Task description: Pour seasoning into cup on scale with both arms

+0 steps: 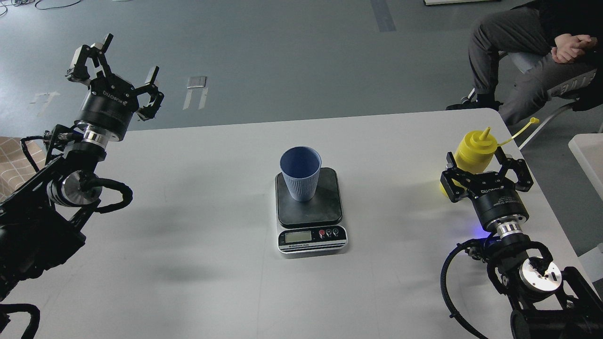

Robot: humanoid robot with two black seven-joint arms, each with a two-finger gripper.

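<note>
The light blue ribbed cup (300, 173) stands upright on the dark platform of the scale (311, 238) at the table's middle. The yellow seasoning bottle (475, 149) stands upright on the table at the right, nozzle uncapped, with its cap on the tether sticking out to the right. My right gripper (485, 173) is around the bottle's lower body with its fingers spread on either side, open. My left gripper (127, 59) is open and empty, raised over the table's far left corner, far from the cup.
A seated person (527, 42) is behind the table's far right corner. A white bin (588, 157) stands off the table's right edge. The white table (198, 212) carries nothing but the scale, cup and bottle.
</note>
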